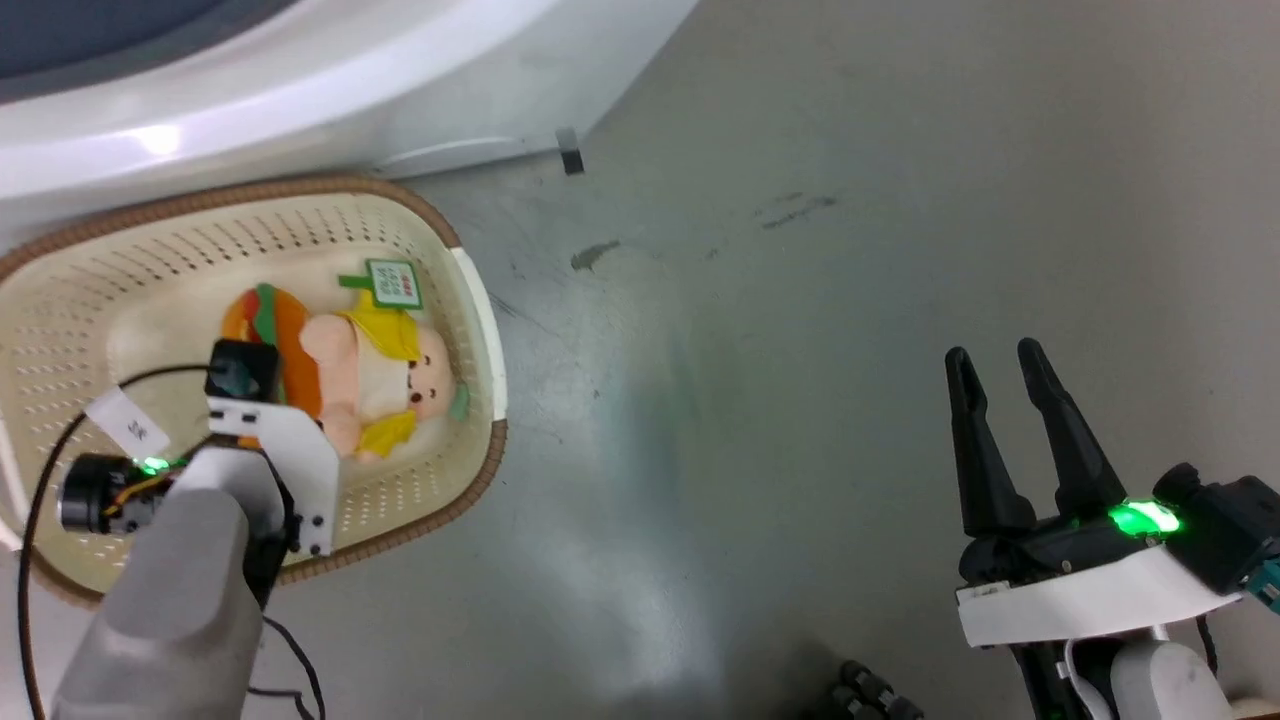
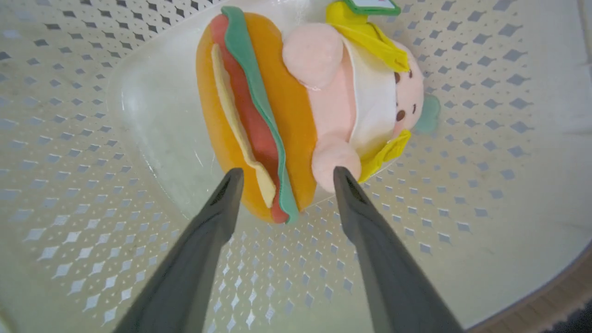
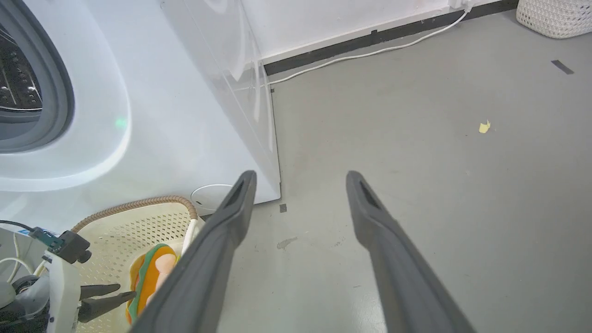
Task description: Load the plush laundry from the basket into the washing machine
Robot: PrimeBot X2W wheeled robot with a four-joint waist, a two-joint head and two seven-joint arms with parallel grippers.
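The plush laundry (image 1: 350,365) lies on the bottom of the cream basket (image 1: 470,300), its orange hamburger (image 2: 259,115) to the left of the pink-faced doll (image 2: 407,97) and its green tag (image 1: 392,283) toward the rim. My left gripper (image 2: 286,175) hangs open inside the basket, its fingertips either side of the burger's near end, a little short of touching it. In the head view the left wrist hides those fingers. My right gripper (image 1: 995,358) is open and empty over bare floor to the right. The white washing machine (image 3: 138,115) stands just behind the basket, its grey-gasketed port (image 3: 60,92) at far left.
Grey floor (image 1: 800,400) spreads to the right of the basket. A white cable (image 3: 370,53) runs along the wall's dark skirting. A white woven basket (image 3: 555,16) sits far off, with a yellow scrap (image 3: 484,126) on the floor.
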